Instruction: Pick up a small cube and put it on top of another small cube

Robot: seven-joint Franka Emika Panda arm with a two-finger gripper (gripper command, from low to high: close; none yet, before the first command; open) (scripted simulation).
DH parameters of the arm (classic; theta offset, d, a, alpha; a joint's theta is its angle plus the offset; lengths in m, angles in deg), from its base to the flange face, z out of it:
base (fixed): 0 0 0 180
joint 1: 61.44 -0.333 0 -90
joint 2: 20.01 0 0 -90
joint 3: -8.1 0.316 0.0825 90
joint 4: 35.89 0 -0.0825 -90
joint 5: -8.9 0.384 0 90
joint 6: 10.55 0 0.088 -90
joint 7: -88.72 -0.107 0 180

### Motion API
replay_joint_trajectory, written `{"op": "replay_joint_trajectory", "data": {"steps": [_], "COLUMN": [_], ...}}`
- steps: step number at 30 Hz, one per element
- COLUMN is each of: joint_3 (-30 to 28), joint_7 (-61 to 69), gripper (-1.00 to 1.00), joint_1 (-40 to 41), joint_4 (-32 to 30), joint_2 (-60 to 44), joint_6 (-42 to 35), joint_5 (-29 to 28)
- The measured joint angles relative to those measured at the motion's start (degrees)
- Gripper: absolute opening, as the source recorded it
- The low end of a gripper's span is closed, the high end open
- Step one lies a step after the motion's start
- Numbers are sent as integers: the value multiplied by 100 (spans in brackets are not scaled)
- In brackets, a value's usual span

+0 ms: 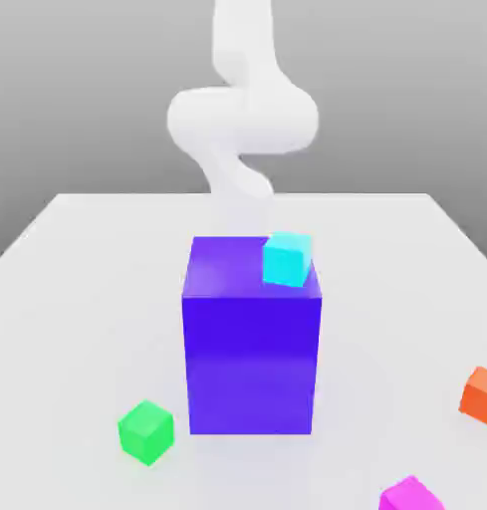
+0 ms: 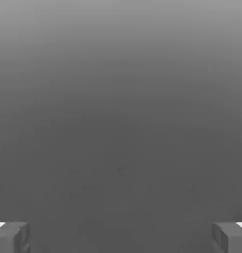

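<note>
The small magenta cube (image 1: 412, 495) lies at the front edge of the table, toward the exterior view's right, partly cut off by the frame. A cyan cube (image 1: 287, 259) rests on top of the large blue-purple block (image 1: 252, 349), near its front right corner. A green cube (image 1: 145, 431) sits on the table at the front left, and an orange cube (image 1: 482, 394) at the right edge. My white arm (image 1: 242, 120) rises behind the block, which covers its lower end. In the hand view my gripper (image 2: 121, 237) is open, its fingers (image 2: 14, 236) far apart with nothing between them.
The white table (image 1: 78, 299) spreads around the block, which stands tall in the middle between the arm and the front cubes. In the hand view there is plain grey background beyond the fingers.
</note>
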Motion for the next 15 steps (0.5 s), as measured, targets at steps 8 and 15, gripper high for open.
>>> {"op": "replay_joint_trajectory", "data": {"steps": [8,15], "joint_3": [322,575], "joint_7": [117,200], "gripper": [0,0], "joint_1": [-147,-299], "joint_4": [95,175], "joint_2": [-1697,-3151], "joint_6": [454,843], "joint_5": [-220,-435]}}
